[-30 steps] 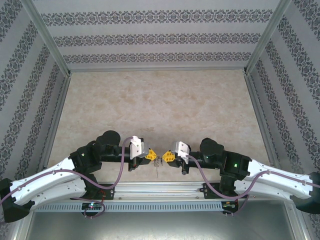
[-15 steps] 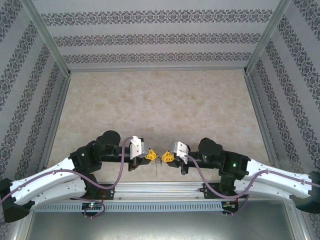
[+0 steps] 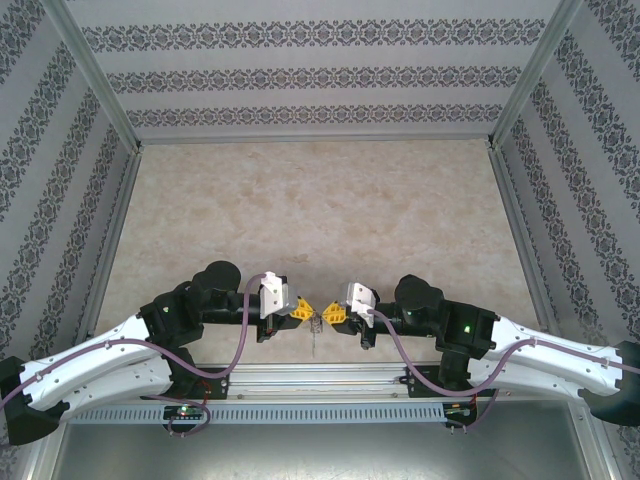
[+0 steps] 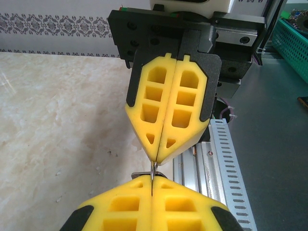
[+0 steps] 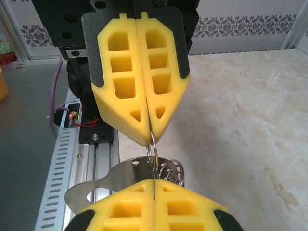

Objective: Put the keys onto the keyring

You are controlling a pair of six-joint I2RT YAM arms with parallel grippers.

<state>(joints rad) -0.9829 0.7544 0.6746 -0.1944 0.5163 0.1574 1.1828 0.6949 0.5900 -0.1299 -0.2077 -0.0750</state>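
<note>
Keyring: thin grey wire loop, held in the air well above the near edge of the worktop, beside the aluminium rail. It stands on edge between two opposed claw tips. Left claw is closed, pads pressed flat together, and the wire comes straight out of its tip seam, so the ring is pinched there. Right claw is also closed, tip to tip with the left. The wire runs down to its seam, but whether it is clamped there is hidden by the pads. A cluster of small split rings and a flat silvery plate with a punched hole hang off the loop, behind the right claw's pads. Whether the plate is ring hardware or something to thread, I cannot tell. Judgement: the two-point, edge-on hold keeps the loop from swinging and presents a short free run of wire for threading. The hanging load may twist the loop if either pinch slackens.
</note>
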